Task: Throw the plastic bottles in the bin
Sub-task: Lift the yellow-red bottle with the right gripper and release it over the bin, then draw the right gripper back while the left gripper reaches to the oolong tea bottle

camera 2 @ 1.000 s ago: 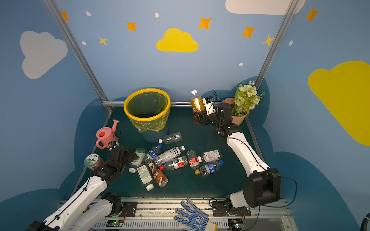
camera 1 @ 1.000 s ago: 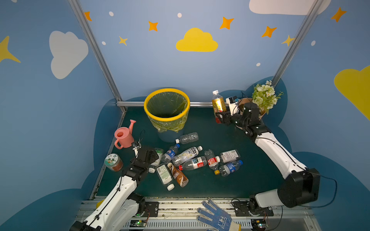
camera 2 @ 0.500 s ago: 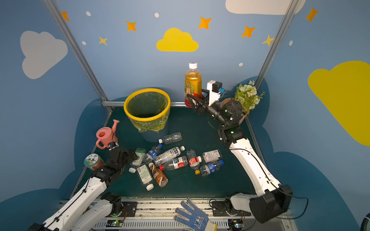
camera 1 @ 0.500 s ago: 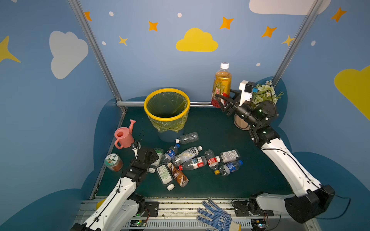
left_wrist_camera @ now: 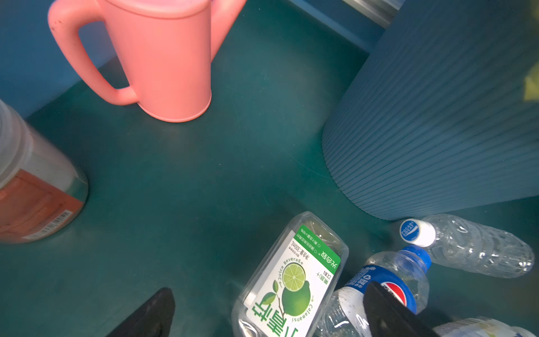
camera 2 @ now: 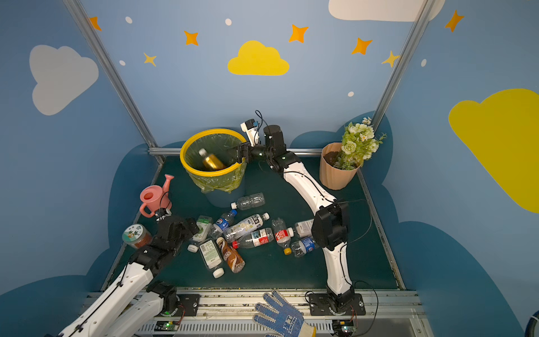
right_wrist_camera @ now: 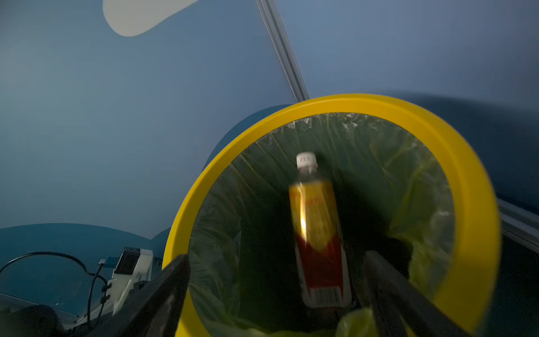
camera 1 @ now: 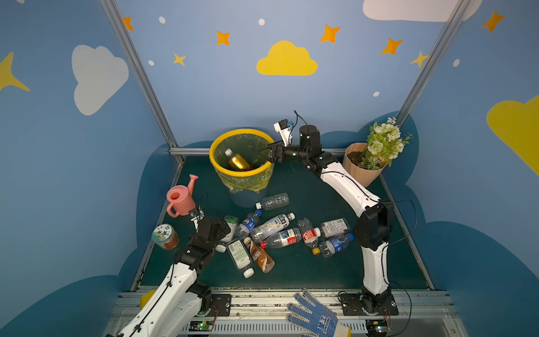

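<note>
Nearest, on the left, the left arm (camera 1: 180, 274) lies low and stretched out over the dark green bench (camera 1: 291, 271). Its left end effector (left_wrist_camera: 268, 300) is spread wide and holds nothing. It hangs just over a clear flat plastic bottle with a green lime label (left_wrist_camera: 291, 280).

In the middle of the bench, the other small clear plastic bottles (camera 1: 274, 230) lie on their sides in a heap, with one brown one among them.

Farther back stands the round blue-grey bin with a yellow rim and yellow-green bag (camera 1: 242, 174). A golden plastic bottle with a red label and white cap (camera 1: 237, 161) is inside it, tilted. The right arm (camera 1: 347, 189) bends up from the right and reaches to the bin's right rim. The right end effector (right_wrist_camera: 275, 261) is spread open and empty.

I think this bottle's drop is done. Next, an arm must close on a bottle from the heap, and the left one looks ready.
</note>
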You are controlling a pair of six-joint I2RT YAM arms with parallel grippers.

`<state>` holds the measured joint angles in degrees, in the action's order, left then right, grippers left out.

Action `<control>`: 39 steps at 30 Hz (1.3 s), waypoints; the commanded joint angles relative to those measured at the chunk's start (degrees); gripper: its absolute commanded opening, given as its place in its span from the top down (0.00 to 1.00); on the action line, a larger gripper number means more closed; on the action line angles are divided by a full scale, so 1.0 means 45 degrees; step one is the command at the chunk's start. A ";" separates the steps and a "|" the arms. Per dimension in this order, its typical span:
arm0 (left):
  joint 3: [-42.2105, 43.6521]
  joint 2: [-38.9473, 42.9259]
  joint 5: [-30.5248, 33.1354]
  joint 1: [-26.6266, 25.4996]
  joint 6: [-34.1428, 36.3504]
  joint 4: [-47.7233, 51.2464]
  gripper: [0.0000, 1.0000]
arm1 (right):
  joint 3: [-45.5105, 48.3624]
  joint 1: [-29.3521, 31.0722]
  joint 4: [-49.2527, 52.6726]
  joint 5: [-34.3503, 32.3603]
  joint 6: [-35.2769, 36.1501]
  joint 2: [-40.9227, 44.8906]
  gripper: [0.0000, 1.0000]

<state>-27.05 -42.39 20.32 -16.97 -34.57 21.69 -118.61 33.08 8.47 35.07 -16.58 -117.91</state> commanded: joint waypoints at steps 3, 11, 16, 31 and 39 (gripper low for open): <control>0.0327 0.0396 0.0274 0.0024 -0.0109 0.0225 0.00 | 0.0672 -0.0342 0.0709 -0.1558 0.1525 0.3663 0.05; -0.0063 0.0633 0.0178 -0.0220 0.0469 0.0406 0.00 | 0.7249 -0.1772 -0.1663 -0.3489 0.1197 0.7745 0.03; -0.0131 0.0882 0.0294 -0.0675 0.0820 0.0187 0.00 | 1.0929 -0.3018 -0.2277 -0.4129 0.0463 0.9041 0.03; -0.0940 -0.0482 0.0318 -0.3165 0.3119 -0.0157 0.00 | 1.5560 -0.4457 -0.0770 -0.5805 -0.1408 1.0100 0.03; -0.2873 -0.3591 -0.0337 -0.4994 0.5590 0.0161 0.00 | 1.6315 -0.5192 -0.0960 -0.5542 -0.1831 1.0590 0.03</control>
<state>-36.91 -55.24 20.47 -37.65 -15.57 21.69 -45.50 10.31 4.60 10.44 -23.62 -72.49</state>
